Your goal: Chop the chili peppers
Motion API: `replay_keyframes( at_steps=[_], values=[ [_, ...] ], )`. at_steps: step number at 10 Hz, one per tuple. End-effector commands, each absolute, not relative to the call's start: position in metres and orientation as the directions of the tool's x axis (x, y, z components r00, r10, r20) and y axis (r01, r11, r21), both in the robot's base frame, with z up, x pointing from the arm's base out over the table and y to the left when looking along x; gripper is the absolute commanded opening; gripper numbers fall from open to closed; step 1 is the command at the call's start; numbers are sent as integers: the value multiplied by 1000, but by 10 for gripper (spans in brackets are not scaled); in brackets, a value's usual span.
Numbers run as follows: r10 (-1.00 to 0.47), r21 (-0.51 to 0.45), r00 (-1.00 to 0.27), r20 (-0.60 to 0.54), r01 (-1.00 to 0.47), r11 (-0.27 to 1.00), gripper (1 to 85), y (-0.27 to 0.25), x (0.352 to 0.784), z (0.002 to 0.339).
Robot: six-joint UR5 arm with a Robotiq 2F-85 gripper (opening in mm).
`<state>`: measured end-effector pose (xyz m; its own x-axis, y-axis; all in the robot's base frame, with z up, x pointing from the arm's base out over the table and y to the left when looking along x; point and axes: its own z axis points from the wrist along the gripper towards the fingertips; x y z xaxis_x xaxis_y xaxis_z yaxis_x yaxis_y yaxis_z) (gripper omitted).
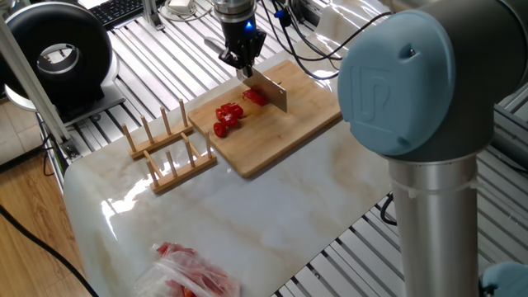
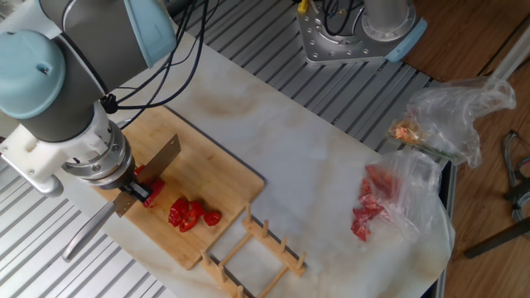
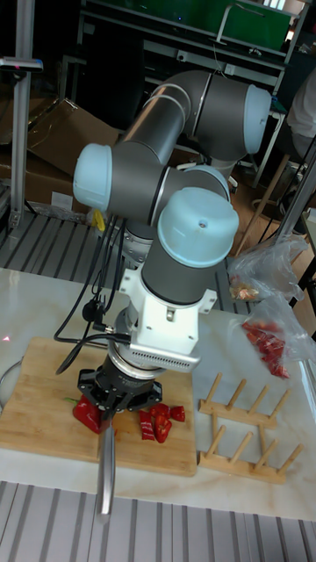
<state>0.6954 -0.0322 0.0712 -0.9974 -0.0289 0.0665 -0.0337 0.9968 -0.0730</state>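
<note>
Several small red chunks of chili pepper (image 1: pixel 228 116) lie in a heap on the bamboo cutting board (image 1: pixel 285 132). A bigger red piece (image 1: pixel 254 96) sits right against the knife blade (image 1: pixel 269 89). My gripper (image 1: pixel 242 65) is shut on the top of the knife's blade, and the blade stands on edge on the board. From the other side, the blade (image 2: pixel 164 157) is next to the bigger piece (image 2: pixel 151 192), with the heap (image 2: pixel 190 213) to the right. In the tall view my gripper (image 3: pixel 117 402) hangs over the board (image 3: pixel 35 395), between that piece (image 3: pixel 87 414) and the chunks (image 3: pixel 158 422).
A wooden slotted rack (image 1: pixel 165 149) stands beside the board's left end. A clear plastic bag with red inside (image 2: pixel 374 204) lies at the far end of the marble top, and another crumpled bag (image 2: pixel 451 103) sits beyond it. My own arm's base (image 2: pixel 356 33) is at the table's edge.
</note>
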Motion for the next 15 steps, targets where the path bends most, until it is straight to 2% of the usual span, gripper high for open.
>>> replay_keyframes(
  at_steps=[1,15],
  values=[
    [-27,-57,-998,64,-31,998,13,-30,696,70],
    [-40,-26,-998,51,-42,999,13,-32,695,67]
  ],
)
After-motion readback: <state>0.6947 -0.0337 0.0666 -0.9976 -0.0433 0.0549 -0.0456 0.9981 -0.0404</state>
